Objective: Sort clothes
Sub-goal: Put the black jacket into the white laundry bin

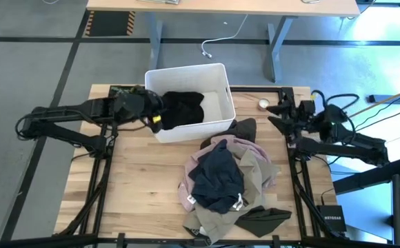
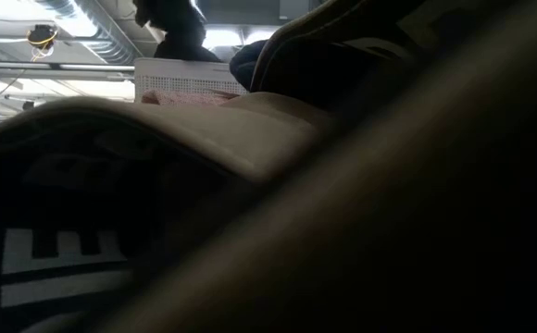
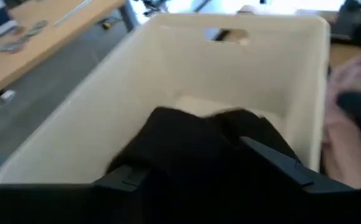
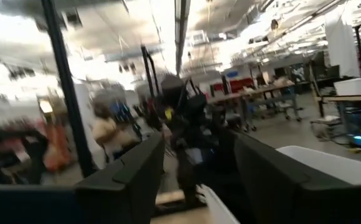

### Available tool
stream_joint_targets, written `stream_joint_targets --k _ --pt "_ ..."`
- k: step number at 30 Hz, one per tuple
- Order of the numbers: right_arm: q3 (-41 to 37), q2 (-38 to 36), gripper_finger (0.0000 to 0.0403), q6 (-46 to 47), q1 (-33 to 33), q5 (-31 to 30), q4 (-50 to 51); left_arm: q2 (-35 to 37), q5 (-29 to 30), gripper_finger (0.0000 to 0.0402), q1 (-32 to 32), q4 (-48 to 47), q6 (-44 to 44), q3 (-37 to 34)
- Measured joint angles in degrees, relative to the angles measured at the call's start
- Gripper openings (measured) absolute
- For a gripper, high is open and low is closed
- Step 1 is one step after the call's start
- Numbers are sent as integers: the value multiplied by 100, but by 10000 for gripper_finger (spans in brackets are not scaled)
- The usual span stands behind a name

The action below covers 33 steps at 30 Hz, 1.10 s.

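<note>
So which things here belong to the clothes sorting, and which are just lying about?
Part of the job:
black garment, in the bin
navy garment, atop the pile
pink garment
beige garment
olive garment
left gripper, over the bin
right gripper, moving at the table's edge
white bin

Lying about:
small round object

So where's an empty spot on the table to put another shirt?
The bare wood between the white bin and the table's near-left corner is free, left of the clothes pile. A smaller bare strip lies beside the bin's right wall. The pile crowds the middle and near-right; the black garment fills the bin's left half.
</note>
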State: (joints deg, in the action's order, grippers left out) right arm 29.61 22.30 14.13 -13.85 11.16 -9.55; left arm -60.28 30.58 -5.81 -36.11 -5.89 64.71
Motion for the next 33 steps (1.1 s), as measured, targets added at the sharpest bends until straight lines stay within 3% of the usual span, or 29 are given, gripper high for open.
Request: stream_joint_targets --k 7,14,20,25,27,33 --pt "1167 1718 217 -845 1 11 80 33 -1097 202 -146 -125 96 411" --pt "2202 3061 217 -847 220 580 673 31 -1111 231 -150 -316 126 419" --pt "2968 3886 217 -1136 937 97 1781 33 -1161 234 -174 -1201 -233 655" --pt "3387 4370 217 -1458 1414 -521 2232 71 -1638 234 -148 -1836 -443 1127" --pt "3500 4495 217 -1462 1557 -613 2306 124 -1415 233 -127 -1954 -400 1216" --pt "3557 4643 217 -1454 2010 -829 2397 265 94 233 -137 -2049 -481 1224"
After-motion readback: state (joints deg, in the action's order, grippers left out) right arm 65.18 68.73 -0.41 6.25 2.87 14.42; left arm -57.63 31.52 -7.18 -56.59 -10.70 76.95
